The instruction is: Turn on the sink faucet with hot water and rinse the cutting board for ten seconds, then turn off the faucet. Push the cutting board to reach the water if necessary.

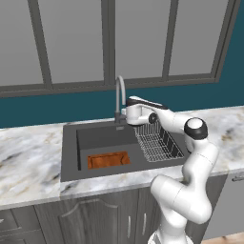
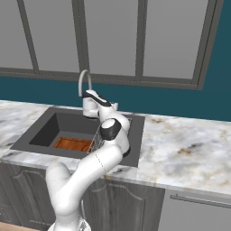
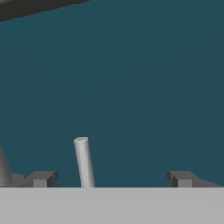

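No water runs yet. I have the hand [image 3: 112, 178] spread wide around the faucet [image 1: 119, 95] lever [image 3: 83, 162]; the board [image 1: 108, 159] lies unrinsed in the sink [image 1: 69, 152].

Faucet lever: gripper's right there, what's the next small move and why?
Probably ease the open gripper a little further onto the lever and push it sideways to start the water. The lever stands between the fingertips, nearer one of them and untouched. No stream falls from the sink faucet, and the cutting board lies dry at the sink's front. Which way gives hot I cannot tell.
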